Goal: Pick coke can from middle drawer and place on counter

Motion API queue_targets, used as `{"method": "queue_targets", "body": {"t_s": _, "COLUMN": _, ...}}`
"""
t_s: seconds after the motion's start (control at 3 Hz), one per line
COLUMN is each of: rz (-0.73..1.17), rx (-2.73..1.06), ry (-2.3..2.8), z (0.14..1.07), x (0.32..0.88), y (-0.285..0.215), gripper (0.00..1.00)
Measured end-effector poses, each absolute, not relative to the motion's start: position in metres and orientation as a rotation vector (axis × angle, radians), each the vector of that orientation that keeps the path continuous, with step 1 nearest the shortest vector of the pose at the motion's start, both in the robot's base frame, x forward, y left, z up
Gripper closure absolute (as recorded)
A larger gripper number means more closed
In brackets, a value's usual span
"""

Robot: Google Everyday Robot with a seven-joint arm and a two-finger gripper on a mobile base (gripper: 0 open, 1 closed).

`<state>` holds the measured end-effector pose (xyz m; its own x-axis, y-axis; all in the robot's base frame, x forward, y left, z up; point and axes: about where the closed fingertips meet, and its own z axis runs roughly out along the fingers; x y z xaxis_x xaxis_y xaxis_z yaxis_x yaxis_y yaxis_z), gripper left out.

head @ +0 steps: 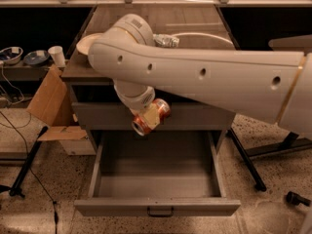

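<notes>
My gripper (150, 117) is shut on the coke can (161, 110), a small red-brown can with a silvery end, held tilted on its side. It hangs in the air above the open middle drawer (157, 185), in front of the closed drawer front above it. The drawer's grey inside shows nothing in it; its black bar handle (160, 212) faces me. The counter (204, 21), dark wood-grain with a pale curved line, lies behind and above the can. My white arm crosses in front of much of the counter.
A white bowl (84, 42) and a silvery packet (167, 41) sit on the counter, partly hidden by my arm. A cardboard box (51, 106) stands left of the cabinet. A side table (19, 71) with bowls and a cup is at far left. A black stand leg (246, 161) is right.
</notes>
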<state>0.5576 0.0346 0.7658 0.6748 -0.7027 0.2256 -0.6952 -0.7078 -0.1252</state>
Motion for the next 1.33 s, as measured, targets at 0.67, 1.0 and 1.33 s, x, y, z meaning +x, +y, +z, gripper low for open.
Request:
{"method": "queue_targets", "body": {"t_s": 0.67, "rz": -0.487, "rx": -2.817, "ry": 1.319, "z": 0.847, "x": 0.590, "y": 0.000, "gripper": 1.00}}
{"method": "queue_targets", "body": {"t_s": 1.0, "rz": -0.546, "rx": -2.778, "ry": 1.371, "z": 0.882, "x": 0.601, "y": -0.010, "gripper": 1.00}}
{"method": "queue_targets", "body": {"t_s": 1.33, "rz": -0.620, "rx": -2.709, "ry": 1.420, "z": 0.904, "x": 0.617, "y": -0.018, "gripper": 1.00}}
